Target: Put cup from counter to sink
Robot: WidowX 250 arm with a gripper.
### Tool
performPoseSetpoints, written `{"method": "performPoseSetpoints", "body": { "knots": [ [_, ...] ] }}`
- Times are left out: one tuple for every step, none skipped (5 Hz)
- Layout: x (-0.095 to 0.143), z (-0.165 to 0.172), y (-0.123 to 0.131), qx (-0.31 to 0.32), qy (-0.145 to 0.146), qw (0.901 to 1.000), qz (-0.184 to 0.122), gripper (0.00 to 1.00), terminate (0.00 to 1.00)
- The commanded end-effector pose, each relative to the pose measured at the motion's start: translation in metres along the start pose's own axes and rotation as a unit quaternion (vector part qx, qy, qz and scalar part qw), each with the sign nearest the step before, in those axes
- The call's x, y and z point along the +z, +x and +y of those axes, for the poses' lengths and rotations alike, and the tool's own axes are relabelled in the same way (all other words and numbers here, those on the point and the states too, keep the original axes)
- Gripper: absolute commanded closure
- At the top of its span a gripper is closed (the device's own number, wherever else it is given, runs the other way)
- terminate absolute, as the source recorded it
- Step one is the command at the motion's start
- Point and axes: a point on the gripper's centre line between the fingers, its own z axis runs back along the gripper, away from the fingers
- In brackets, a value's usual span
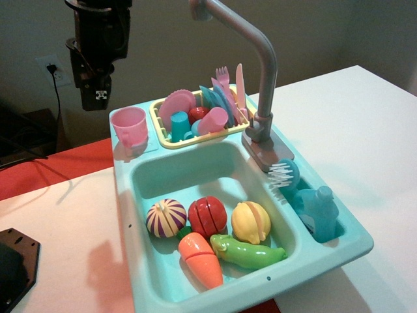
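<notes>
Cup: small light-pink plastic cup (129, 126) stands on pale-teal ribbed counter (151, 145) | sink: deep pale-teal basin (215, 173) holds toy vegetables | black gripper (96, 98) above, jaws unclear

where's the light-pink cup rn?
The light-pink cup stands upright on the counter at the sink unit's back-left corner, beside the yellow dish rack, below the hand.

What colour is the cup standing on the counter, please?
Light pink cup, seen in the only view, observation.image.
</notes>
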Motion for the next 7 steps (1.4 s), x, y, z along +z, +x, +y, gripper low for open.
{"method": "performPoseSetpoints", "body": {
  "knots": [
    [0.0, 0.0, 0.0, 0.0, 0.0, 1.0, 0.0, 0.0, 0.0],
    [-0.007, 0.007, 0.015, 0.014, 0.009, 0.9999, 0.001, 0.0, 0.0],
    [-0.015, 0.008, 0.028, 0.021, 0.013, 0.9997, 0.006, 0.0, 0.0],
    [-0.026, 0.011, 0.039, 0.023, 0.015, 0.9995, 0.017, 0.0, 0.0],
    [-0.037, 0.012, 0.044, 0.027, 0.022, 0.9992, 0.021, 0.0, 0.0],
    [-0.049, 0.012, 0.051, 0.036, 0.02, 0.9988, 0.025, 0.0, 0.0],
    [-0.056, 0.012, 0.058, 0.033, 0.017, 0.9989, 0.028, 0.0, 0.0]
  ]
}}
